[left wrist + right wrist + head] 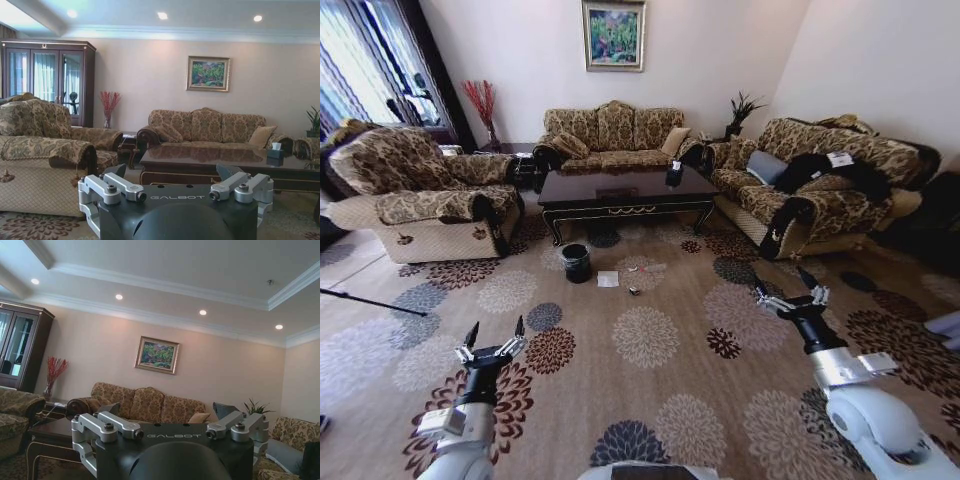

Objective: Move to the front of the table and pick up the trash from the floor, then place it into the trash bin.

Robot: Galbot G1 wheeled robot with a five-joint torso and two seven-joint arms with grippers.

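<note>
Tan carpet floor (650, 400) fills your head view, lower frame to centre. Left gripper (495, 334) sits lower left, fingers spread wide, nothing between them, hovering above the carpet. Right gripper (786, 288) sits right of centre, also spread wide and empty; its arm is cut off by the lower right corner. In both wrist views the silver fingers show on either side of the black gripper body, with dark tips.

Trash (608, 279) lies mid-frame on the carpet: a flat white square, a small dark bit just right of it, pale scraps with a red spot a little farther back. Pieces are too small to identify. Trash bin (576, 262) stands just left of the white square, black, clear liner over the rim. Table (626, 190) sits beyond them at upper centre, a small dark box on its right end. Sofas flank and back it.
</note>
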